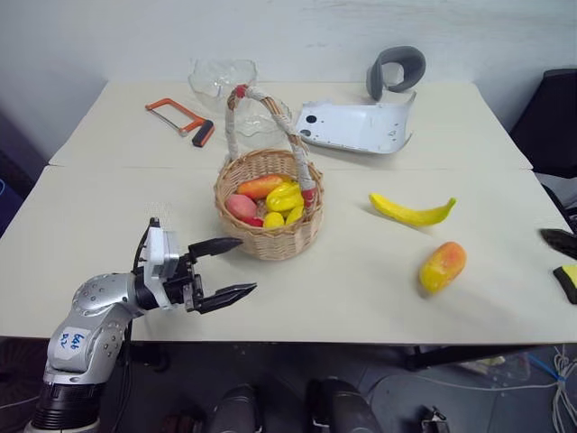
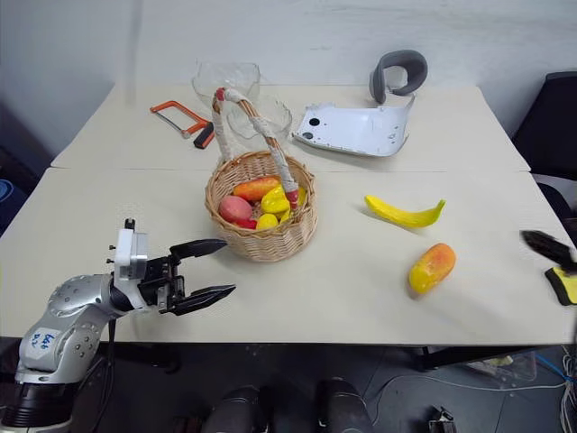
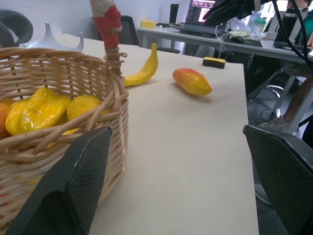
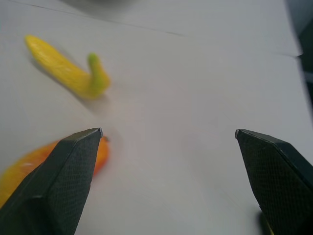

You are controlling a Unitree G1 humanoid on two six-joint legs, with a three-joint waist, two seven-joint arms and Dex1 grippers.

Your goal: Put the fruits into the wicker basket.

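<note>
Yellow banana point(image 1: 412, 213), curved, flat on the table point(image 1: 361, 289) right of centre in the left eye view, greenish tip turned toward the right edge. Just below it and a little further right, orange-yellow mango point(image 1: 442, 266), also flat on the tabletop, apart from the banana. Both still outside the wicker basket point(image 1: 269, 236), which sits at centre frame, tall taped handle arched over it, already loaded with red, orange and yellow pieces of fruit. Well apart from the two loose fruits, so a carry across open table needed for each.

Left gripper point(image 1: 231, 267) at lower left, level, just beside the basket's near wall, fingers spread wide and empty; probably parked there to steady or guard the basket. Right gripper point(image 4: 168, 139) at the far right edge, fingers spread wide with nothing between them, mango and banana lying ahead of it; likely lined up for a reach toward the mango, the nearer fruit.

Beyond the basket: glass bowls point(image 1: 223, 79), a red-handled hacksaw point(image 1: 180, 121), a white plastic shell point(image 1: 361, 124).
</note>
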